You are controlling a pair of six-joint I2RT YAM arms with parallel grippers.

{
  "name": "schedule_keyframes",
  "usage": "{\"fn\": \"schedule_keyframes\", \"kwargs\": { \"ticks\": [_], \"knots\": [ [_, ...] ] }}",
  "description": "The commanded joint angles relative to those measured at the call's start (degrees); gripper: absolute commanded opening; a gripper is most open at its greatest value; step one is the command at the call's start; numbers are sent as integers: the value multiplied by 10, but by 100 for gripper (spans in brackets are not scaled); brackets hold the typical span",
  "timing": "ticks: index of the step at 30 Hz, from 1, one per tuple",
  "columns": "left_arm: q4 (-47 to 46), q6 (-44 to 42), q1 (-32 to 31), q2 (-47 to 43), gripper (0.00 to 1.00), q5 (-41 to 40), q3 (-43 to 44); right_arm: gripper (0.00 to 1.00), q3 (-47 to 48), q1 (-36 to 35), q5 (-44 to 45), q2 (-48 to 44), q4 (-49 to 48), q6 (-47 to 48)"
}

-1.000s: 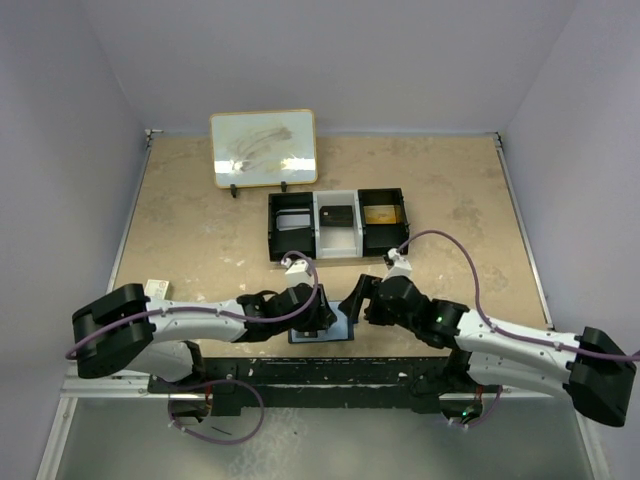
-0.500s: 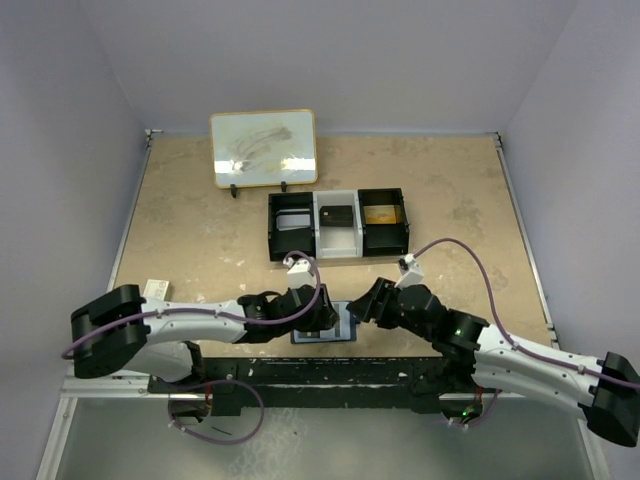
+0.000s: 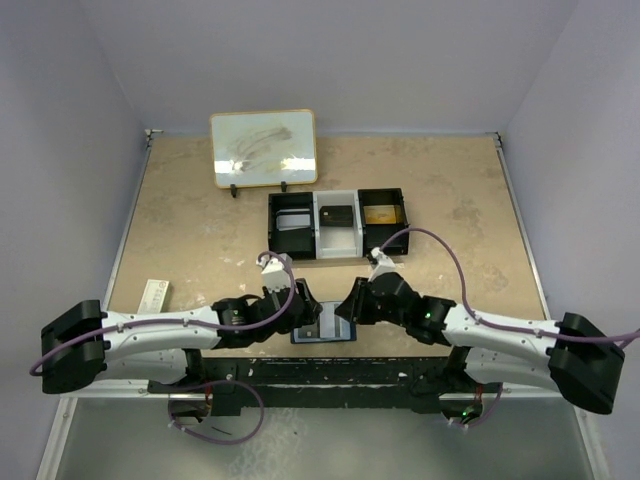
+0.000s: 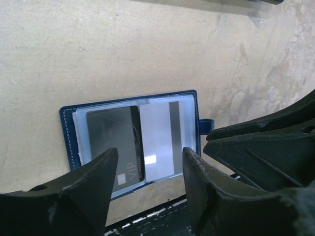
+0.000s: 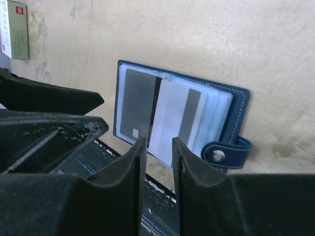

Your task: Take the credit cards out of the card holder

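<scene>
Card holder [image 4: 68,135], navy stitched leather with glossy clear sleeves [image 5: 170,115] and a rounded snap tab [image 5: 222,153], lies open on the mottled tan bench [image 3: 450,190], lower centre of the top view. Left claw [image 4: 150,152] hangs released above it; right claw [image 5: 158,141] is nearly pinched, and it grasps nothing. Card lettering is blurred.

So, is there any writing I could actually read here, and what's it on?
"VIP": on the dark card in the open card holder.
Other print on that card: too blurred to read.
Print on the small red-and-white box: too small to read.
Whiteboard: only smudges, nothing legible.
</scene>
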State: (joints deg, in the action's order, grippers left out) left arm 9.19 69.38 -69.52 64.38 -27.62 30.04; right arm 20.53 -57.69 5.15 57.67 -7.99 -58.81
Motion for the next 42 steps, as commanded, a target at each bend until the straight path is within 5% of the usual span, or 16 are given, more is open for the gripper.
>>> {"fn": "schedule_keyframes", "kwargs": {
  "ticks": [1,7,19,24,34,42],
  "knots": [
    [-5,17,-3,-14,58,-30,-6,29,56,1,0,53,-8,32],
    [-7,14,-3,-3,70,-24,-2,27,61,0,4,109,19,28],
    [-127,-7,-3,-28,70,-35,-55,25,-9,0,25,133,6,-20],
    [-276,-18,-3,-13,67,10,-115,25,-24,0,33,111,3,-27],
    [-343,16,-3,106,47,80,-103,26,-27,1,31,110,0,-26],
    [-346,46,-3,129,39,64,-111,26,-23,1,30,118,2,-27]
  ]
}}
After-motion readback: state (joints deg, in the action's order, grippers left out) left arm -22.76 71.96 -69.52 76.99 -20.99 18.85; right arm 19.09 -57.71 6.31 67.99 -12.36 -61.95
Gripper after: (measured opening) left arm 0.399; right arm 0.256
